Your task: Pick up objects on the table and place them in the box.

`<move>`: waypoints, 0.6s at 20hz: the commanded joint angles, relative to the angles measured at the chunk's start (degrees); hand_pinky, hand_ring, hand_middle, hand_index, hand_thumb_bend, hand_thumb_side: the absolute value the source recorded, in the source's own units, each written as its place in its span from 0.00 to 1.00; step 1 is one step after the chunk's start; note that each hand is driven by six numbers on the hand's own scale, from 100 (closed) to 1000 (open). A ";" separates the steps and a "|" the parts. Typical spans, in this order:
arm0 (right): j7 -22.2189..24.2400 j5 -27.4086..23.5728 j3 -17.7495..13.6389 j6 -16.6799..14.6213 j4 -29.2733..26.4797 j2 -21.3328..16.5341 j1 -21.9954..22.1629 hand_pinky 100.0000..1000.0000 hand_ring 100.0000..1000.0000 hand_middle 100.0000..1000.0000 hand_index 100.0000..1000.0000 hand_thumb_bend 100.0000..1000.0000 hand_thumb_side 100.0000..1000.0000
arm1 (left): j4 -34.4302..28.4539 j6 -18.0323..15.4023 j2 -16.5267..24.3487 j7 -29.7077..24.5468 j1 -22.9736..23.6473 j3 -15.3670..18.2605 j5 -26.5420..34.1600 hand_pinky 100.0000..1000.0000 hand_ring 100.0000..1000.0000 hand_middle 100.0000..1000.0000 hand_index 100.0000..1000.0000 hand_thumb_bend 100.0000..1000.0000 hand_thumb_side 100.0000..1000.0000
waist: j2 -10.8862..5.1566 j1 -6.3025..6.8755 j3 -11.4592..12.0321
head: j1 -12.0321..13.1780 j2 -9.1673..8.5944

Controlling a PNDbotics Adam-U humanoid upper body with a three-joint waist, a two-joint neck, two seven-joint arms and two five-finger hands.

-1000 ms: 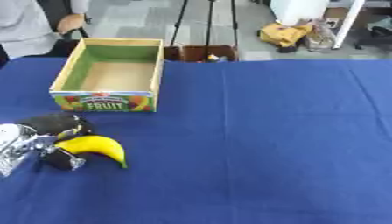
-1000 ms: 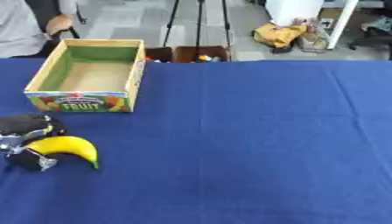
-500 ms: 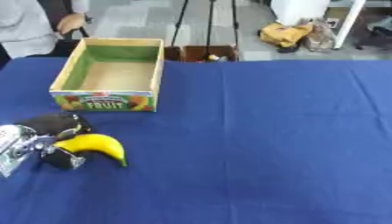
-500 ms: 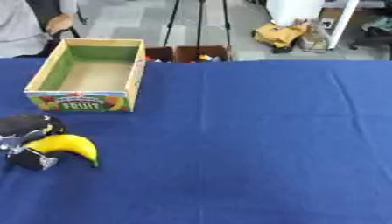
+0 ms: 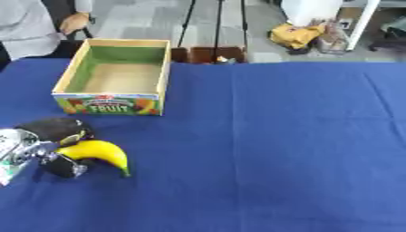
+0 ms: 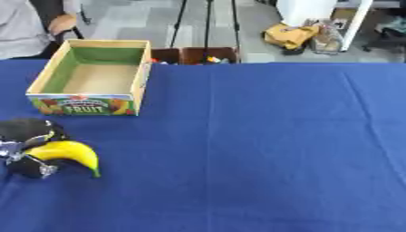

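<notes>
While left hand [image 5: 49,147] seemingly grips curved banana [image 5: 101,151] (glossy yellow).

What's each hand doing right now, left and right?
Left hand: closed around the banana, at the table's left edge.
Right hand: not in view.

The table [image 5: 277,149] lies bare across its whole right half and middle, open from the near edge to the far edge. The box [image 5: 117,77] stands at the far left, open on top with nothing showing inside, its raised walls the only barrier there. Near the left edge, the left hand [image 5: 49,149] and banana [image 5: 99,152] fill the strip just in front of the box.
</notes>
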 commanded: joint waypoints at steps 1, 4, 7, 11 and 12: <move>-0.23 -0.06 -0.74 0.02 -0.51 -1.48 -0.10 0.77 0.86 0.76 0.81 0.00 1.00 | -3.51 1.34 3.13 -1.83 -1.51 1.08 0.36 0.26 0.58 0.67 0.75 0.00 0.17 | -1.37 0.25 0.10 | -0.16 -0.58; -0.28 -0.03 -0.80 0.06 -0.51 -1.53 0.05 0.77 0.86 0.76 0.81 0.00 1.00 | -5.89 2.77 4.18 -2.95 -1.63 1.84 0.36 0.26 0.58 0.67 0.75 0.00 0.18 | -1.49 0.38 0.19 | -0.26 -0.56; -0.29 0.00 -0.83 0.09 -0.51 -1.57 0.18 0.77 0.86 0.76 0.81 0.00 1.00 | -8.42 3.74 5.22 -4.25 -1.89 2.35 0.16 0.26 0.58 0.68 0.75 0.00 0.18 | -1.59 0.51 0.25 | -0.33 -0.61; -0.30 0.08 -0.85 0.16 -0.51 -1.64 0.44 0.77 0.86 0.76 0.81 0.00 1.00 | -12.11 4.53 6.49 -6.16 -2.92 3.20 -0.33 0.26 0.58 0.68 0.75 0.00 0.17 | -1.73 0.73 0.48 | -0.38 -0.49; -0.27 0.10 -0.84 0.19 -0.51 -1.64 0.50 0.77 0.86 0.76 0.81 0.00 1.00 | -12.96 4.68 6.76 -6.67 -3.25 3.41 -0.49 0.26 0.58 0.68 0.75 0.00 0.17 | -1.76 0.79 0.55 | -0.40 -0.47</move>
